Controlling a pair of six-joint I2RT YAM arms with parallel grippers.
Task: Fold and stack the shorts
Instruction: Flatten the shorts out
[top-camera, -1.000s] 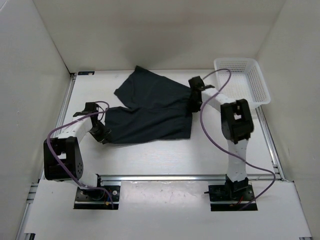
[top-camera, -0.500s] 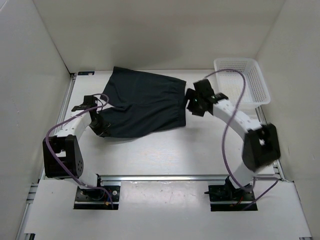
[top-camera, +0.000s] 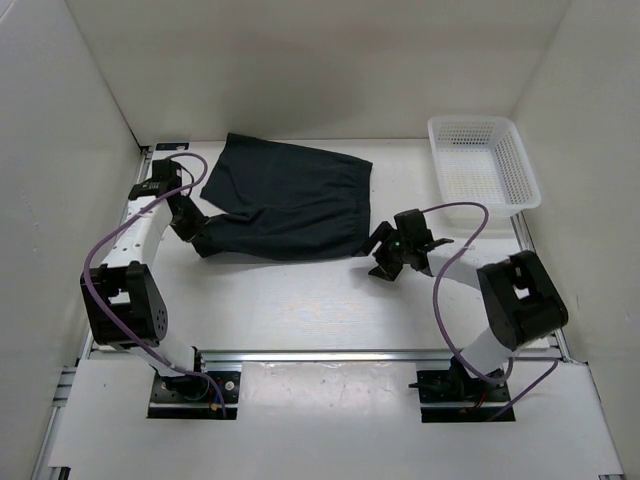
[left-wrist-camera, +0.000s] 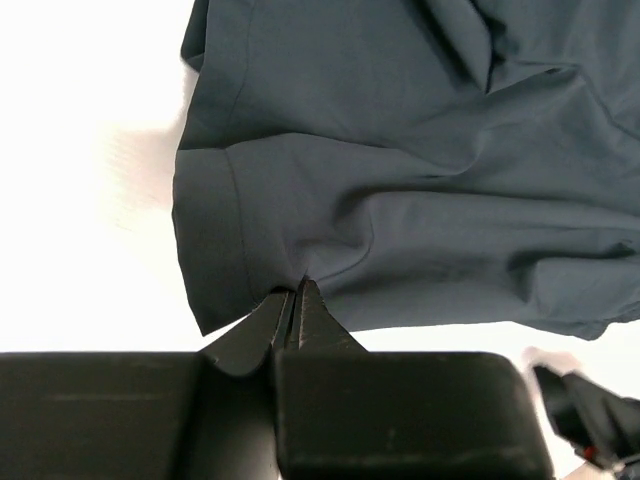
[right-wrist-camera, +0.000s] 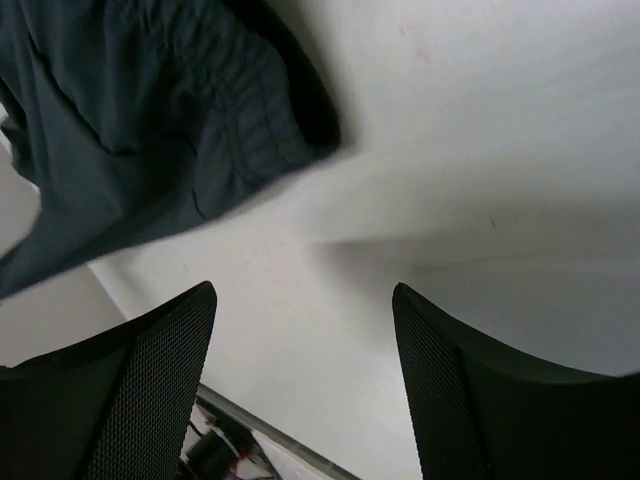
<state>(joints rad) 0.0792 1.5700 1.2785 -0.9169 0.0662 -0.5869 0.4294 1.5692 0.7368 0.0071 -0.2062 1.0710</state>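
1. I've got the shorts (top-camera: 285, 200) lying dark and creased on the back-left part of the surface (top-camera: 300, 300), spread fairly flat, waistband toward the right.
2. The left fingers (top-camera: 195, 238) are holding up the near-left corner of the shorts. On the left wrist camera I see the left fingers (left-wrist-camera: 297, 300) pressed tight together, pinching the edge of the cloth just beside the leg hem, and the fabric puckers where they bite.
3. The right fingers (top-camera: 385, 268) sit low over the bare surface, just off the near-right corner of the shorts. On the right wrist camera the right fingers (right-wrist-camera: 160, 370) stand wide apart with nothing between them. The gathered waistband of the shorts (right-wrist-camera: 150, 120) lies beyond the tips, not touching.
4. The white basket (top-camera: 470, 121) sits in the back-right corner, well apart from the shorts.
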